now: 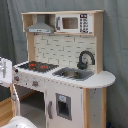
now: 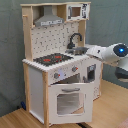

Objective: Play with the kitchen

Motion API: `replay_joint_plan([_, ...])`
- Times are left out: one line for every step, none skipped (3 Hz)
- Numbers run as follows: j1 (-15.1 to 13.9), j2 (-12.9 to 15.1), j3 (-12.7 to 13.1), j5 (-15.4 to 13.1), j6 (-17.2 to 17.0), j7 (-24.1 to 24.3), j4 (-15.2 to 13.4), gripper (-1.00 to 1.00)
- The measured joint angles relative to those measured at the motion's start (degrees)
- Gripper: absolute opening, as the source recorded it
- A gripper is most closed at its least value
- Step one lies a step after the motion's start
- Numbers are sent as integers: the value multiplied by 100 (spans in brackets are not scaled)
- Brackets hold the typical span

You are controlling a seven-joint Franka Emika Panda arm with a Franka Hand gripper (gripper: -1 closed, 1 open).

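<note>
The kitchen (image 1: 65, 70) (image 2: 57, 65) is a tall white and light-wood toy. It has a black-red hob (image 1: 36, 65) (image 2: 51, 59), a sink (image 1: 74, 74) with a black faucet (image 1: 85, 59) (image 2: 75, 40), knobs (image 2: 65, 73), a grey hood (image 1: 41, 27) and a small microwave (image 1: 72, 23). The windowed oven door (image 2: 67, 100) appears to tilt outward. My gripper (image 1: 4, 68) is a white shape at the first exterior view's left edge, level with the hob and apart from it. My white arm (image 2: 111, 52) reaches in from the second exterior view's right, toward the counter's front.
A grey curtain (image 1: 115, 45) hangs behind the kitchen. The floor (image 2: 20, 120) is light wood. Part of my white arm (image 1: 19, 123) fills the bottom left corner in the first exterior view. A narrow door with a dark panel (image 1: 63, 106) sits under the sink.
</note>
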Motion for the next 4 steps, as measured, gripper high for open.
replay_joint_plan([-7,241,7,416,-90,-460,-26,100])
replay_joint_plan([-64,564,40,714,-100,-852,-25,100])
replay_joint_plan([-183,981,105,905,-36,-1212,-14,100])
replay_joint_plan([-377,1482,221,954,170,-1483,-9,100])
